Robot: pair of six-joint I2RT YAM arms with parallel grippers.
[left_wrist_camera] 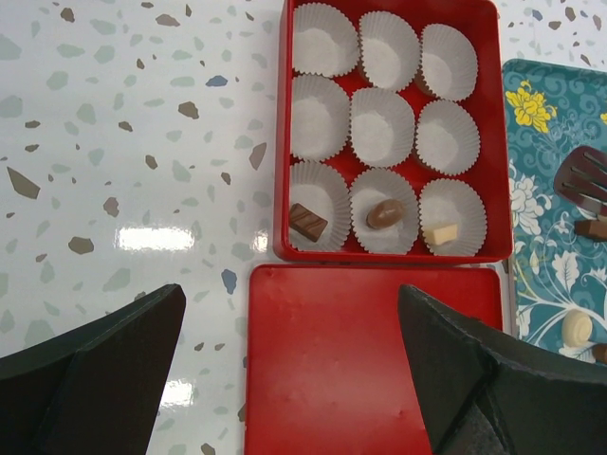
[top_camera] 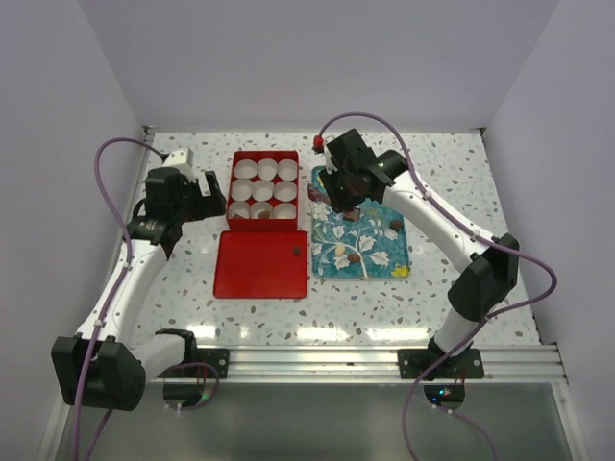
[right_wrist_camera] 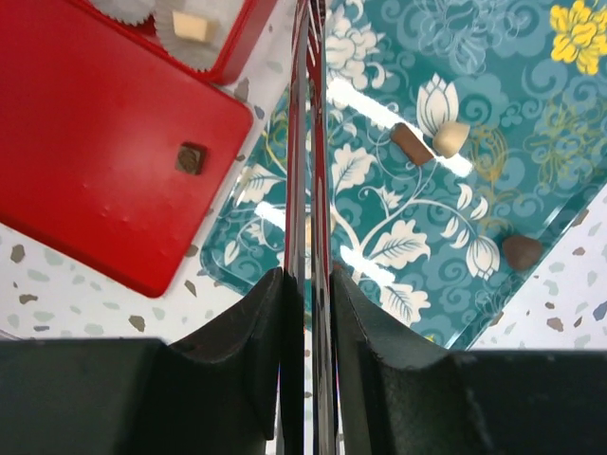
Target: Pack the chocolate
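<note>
Your right gripper [right_wrist_camera: 308, 275] is clamped on a pair of tongs [right_wrist_camera: 307, 142]. The two thin blades are pinched between the fingers and reach out over the left edge of the teal floral tray [right_wrist_camera: 285, 223]. From the left wrist view, the slotted tongs head hangs over the tray with a brown piece [left_wrist_camera: 590, 227] right at its tip; you cannot tell whether they touch.

Your left gripper [top_camera: 204, 195] stands wide open with nothing between the jaws, over the speckled worktop [left_wrist_camera: 114, 152] just left of the red box [left_wrist_camera: 281, 142].

The box holds nine white paper cups [left_wrist_camera: 379, 128]. Only the near row is filled:
- a striped brown bar [left_wrist_camera: 308, 221] in the left cup
- a brown oval [left_wrist_camera: 384, 213] in the middle cup
- a cream square [left_wrist_camera: 441, 233] in the right cup

The red lid [left_wrist_camera: 370, 370] lies flat against the box's near edge, with a dark square piece [right_wrist_camera: 191, 158] close to its right edge.

On the tray, a brown stick [right_wrist_camera: 411, 144] and a cream drop [right_wrist_camera: 450, 138] touch mid-tray. A dark round piece [right_wrist_camera: 522, 252] sits by the right edge, and a cream round [left_wrist_camera: 576, 327] lies near the left edge.

The tray sits just beside the box and lid, with only a narrow strip between them. Open worktop lies left of the box and along the near edge.
</note>
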